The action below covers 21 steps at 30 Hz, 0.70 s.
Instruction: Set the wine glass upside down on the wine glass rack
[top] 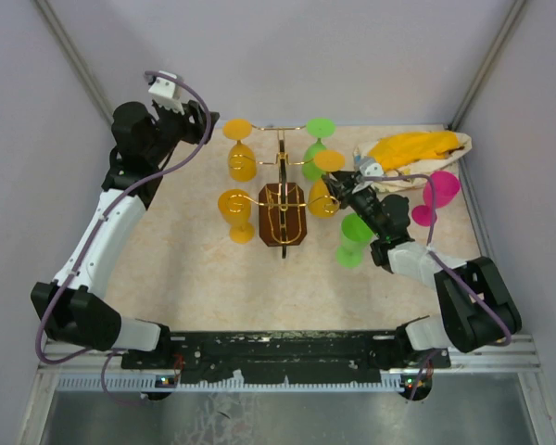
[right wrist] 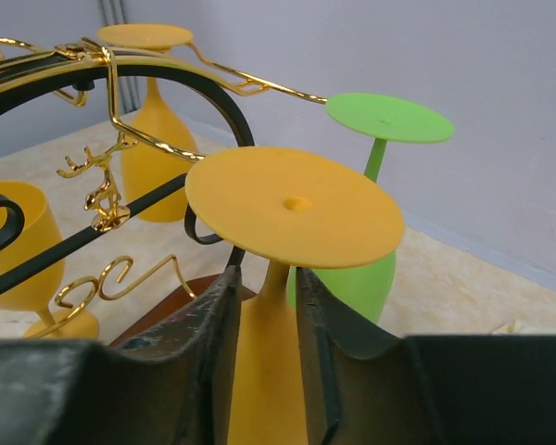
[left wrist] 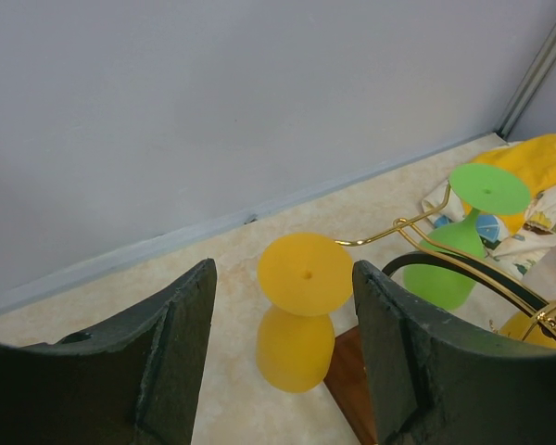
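Observation:
The gold wire wine glass rack (top: 282, 167) stands mid-table on its dark brown base (top: 283, 215). My right gripper (top: 345, 197) is opening around the stem of an orange-yellow wine glass (right wrist: 295, 204). The glass hangs upside down, foot up, from the rack's right arms (right wrist: 120, 130). A yellow glass (top: 241, 153) and a green glass (top: 317, 139) are upside down at the rack's far arms. My left gripper (left wrist: 283, 278) is open and empty, raised at the back left (top: 171, 93), facing the yellow glass (left wrist: 301, 306).
An upright yellow glass (top: 235, 213) stands left of the base. A green glass (top: 355, 236) and a pink glass (top: 435, 195) stand on the table at the right. A yellow and white cloth (top: 417, 148) lies at the back right. Grey walls enclose the table.

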Each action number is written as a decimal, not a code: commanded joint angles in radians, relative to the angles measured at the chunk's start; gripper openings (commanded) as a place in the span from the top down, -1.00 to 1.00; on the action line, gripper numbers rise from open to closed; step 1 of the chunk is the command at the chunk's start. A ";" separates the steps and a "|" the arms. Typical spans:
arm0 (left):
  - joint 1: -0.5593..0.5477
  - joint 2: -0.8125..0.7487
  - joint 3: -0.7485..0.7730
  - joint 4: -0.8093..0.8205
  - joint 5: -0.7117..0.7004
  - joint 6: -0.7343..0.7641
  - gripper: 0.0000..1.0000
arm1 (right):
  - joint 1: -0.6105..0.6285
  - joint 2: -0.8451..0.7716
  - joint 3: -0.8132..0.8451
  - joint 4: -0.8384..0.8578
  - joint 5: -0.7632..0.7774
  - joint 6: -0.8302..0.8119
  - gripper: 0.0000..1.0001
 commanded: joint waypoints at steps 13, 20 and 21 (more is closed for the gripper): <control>0.026 -0.005 -0.022 0.051 -0.002 -0.047 -0.45 | -0.007 -0.158 -0.056 -0.010 0.130 -0.075 -0.27; 0.073 -0.004 -0.044 0.056 0.043 -0.119 -0.47 | -0.069 -0.180 -0.060 -0.068 0.128 -0.049 -0.28; 0.080 -0.006 -0.049 0.051 0.045 -0.124 -0.47 | -0.077 -0.185 -0.061 -0.080 0.128 -0.049 -0.28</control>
